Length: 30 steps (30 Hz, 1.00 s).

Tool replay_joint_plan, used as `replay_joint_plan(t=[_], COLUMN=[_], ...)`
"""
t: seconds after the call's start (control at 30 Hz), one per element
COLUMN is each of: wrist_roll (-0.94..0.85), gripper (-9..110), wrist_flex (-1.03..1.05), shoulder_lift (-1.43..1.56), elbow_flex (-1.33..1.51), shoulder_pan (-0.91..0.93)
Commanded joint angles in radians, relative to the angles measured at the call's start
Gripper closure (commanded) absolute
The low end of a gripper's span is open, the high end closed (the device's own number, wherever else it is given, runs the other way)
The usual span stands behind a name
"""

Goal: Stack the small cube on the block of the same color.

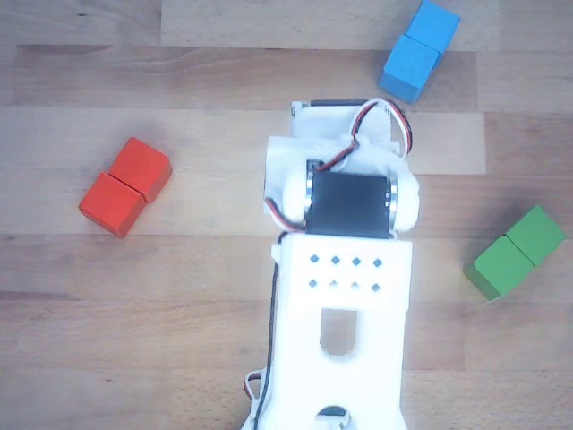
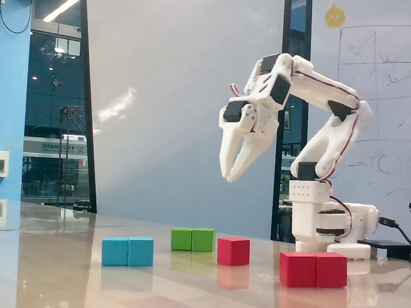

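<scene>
Blocks line the table [image 2: 58, 269] in the fixed view, left to right: blue pair [image 2: 128, 251], green pair [image 2: 192, 239], small cube [image 2: 233, 251], then the red block [image 2: 313, 269] nearest the arm's base. The cube stands alone, just beside the green pair at its 3 o'clock and well apart from the red block, which lies toward the cube's 4 o'clock. High above, at roughly the cube's 12 o'clock, hangs the gripper [image 2: 230, 176], fingers pointing down, closed and holding nothing.

In the other view the arm hides the cube; the red block [image 1: 125, 185] sits at 9 o'clock from the wrist, the blue pair [image 1: 419, 49] at 1, the green [image 1: 517, 251] at 3.

The cube looks light, rigid and matte, so probably not slippery. Two opposite flat side faces, taken near mid-height, should give a square hold.
</scene>
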Motion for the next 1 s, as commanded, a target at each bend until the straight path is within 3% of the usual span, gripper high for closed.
replay_joint_plan(t=[0.0, 0.97], wrist_roll=[-0.009, -0.011], gripper=[101, 101], wrist_flex=[0.009, 0.115], shoulder_lift=[-0.057, -0.347], elbow_flex=[-0.109, -0.104], shoulder_pan=[0.003, -0.055])
